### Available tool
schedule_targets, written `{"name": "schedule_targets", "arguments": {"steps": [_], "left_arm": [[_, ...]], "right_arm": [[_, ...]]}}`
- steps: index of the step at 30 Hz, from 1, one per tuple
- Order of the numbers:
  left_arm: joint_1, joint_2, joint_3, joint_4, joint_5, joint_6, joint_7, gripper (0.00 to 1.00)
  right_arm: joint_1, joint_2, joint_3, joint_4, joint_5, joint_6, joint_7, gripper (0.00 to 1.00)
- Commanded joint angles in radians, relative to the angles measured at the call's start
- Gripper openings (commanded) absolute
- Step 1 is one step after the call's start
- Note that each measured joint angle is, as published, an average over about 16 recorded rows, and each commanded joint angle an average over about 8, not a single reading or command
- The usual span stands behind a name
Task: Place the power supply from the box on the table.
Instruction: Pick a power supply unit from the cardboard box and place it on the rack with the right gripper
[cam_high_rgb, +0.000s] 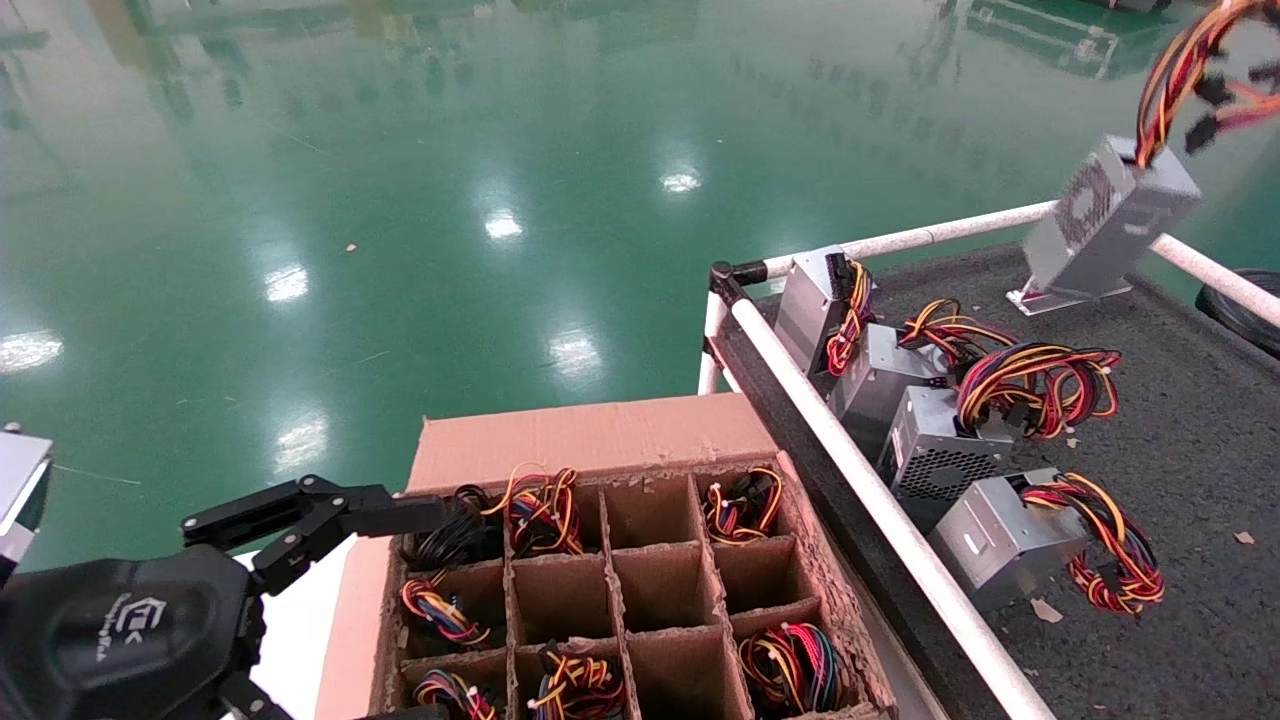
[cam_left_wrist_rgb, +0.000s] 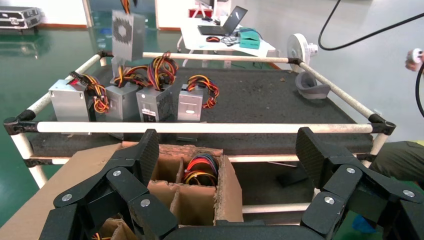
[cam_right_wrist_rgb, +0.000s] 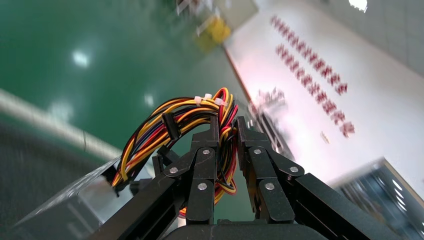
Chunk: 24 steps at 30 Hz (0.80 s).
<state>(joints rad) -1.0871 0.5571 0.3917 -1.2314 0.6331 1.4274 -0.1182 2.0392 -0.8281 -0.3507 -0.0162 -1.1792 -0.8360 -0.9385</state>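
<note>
The power supply (cam_high_rgb: 1105, 215), a silver-grey box with a vent face, hangs tilted in the air over the far rail of the table (cam_high_rgb: 1200, 420). It hangs by its red, yellow and black wire bundle (cam_right_wrist_rgb: 175, 120). My right gripper (cam_right_wrist_rgb: 227, 125) is shut on that bundle; the gripper itself is outside the head view. The left wrist view shows the same unit (cam_left_wrist_rgb: 127, 32) above the table's far side. My left gripper (cam_left_wrist_rgb: 227, 145) is open and holds nothing at the left side of the brown divided box (cam_high_rgb: 590, 435), one finger (cam_high_rgb: 330, 510) reaching over its rim.
Several grey units with looser wire loops (cam_high_rgb: 940, 450) lie in a row on the table behind the white pipe rail (cam_high_rgb: 880, 500). Some box cells hold wire bundles (cam_high_rgb: 790, 665). Green floor lies beyond. A grey object (cam_left_wrist_rgb: 310, 85) sits at the table's far edge.
</note>
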Motion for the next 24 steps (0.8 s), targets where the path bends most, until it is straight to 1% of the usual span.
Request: {"name": "schedule_targets", "arguments": {"steps": [1, 6, 12, 18, 24], "left_arm": [[0.0, 0.0, 0.0, 0.0, 0.0, 0.0, 0.0, 1.0], [0.0, 0.0, 0.0, 0.0, 0.0, 0.0, 0.0, 1.0], [0.0, 0.0, 0.0, 0.0, 0.0, 0.0, 0.0, 1.0], [0.0, 0.0, 0.0, 0.0, 0.0, 0.0, 0.0, 1.0], [0.0, 0.0, 0.0, 0.0, 0.0, 0.0, 0.0, 1.0]], "right_arm": [[-0.016, -0.013, -0.003, -0.009, -0.004, 0.066, -0.017, 0.0], [-0.07, -0.055, 0.005, -0.012, 0.008, 0.171, -0.043, 0.0], [-0.114, -0.105, 0.021, 0.004, 0.031, 0.257, -0.067, 0.0], [-0.144, -0.16, 0.039, 0.019, 0.058, 0.319, -0.084, 0.0], [-0.166, -0.223, 0.055, 0.031, 0.081, 0.35, -0.099, 0.0]]}}
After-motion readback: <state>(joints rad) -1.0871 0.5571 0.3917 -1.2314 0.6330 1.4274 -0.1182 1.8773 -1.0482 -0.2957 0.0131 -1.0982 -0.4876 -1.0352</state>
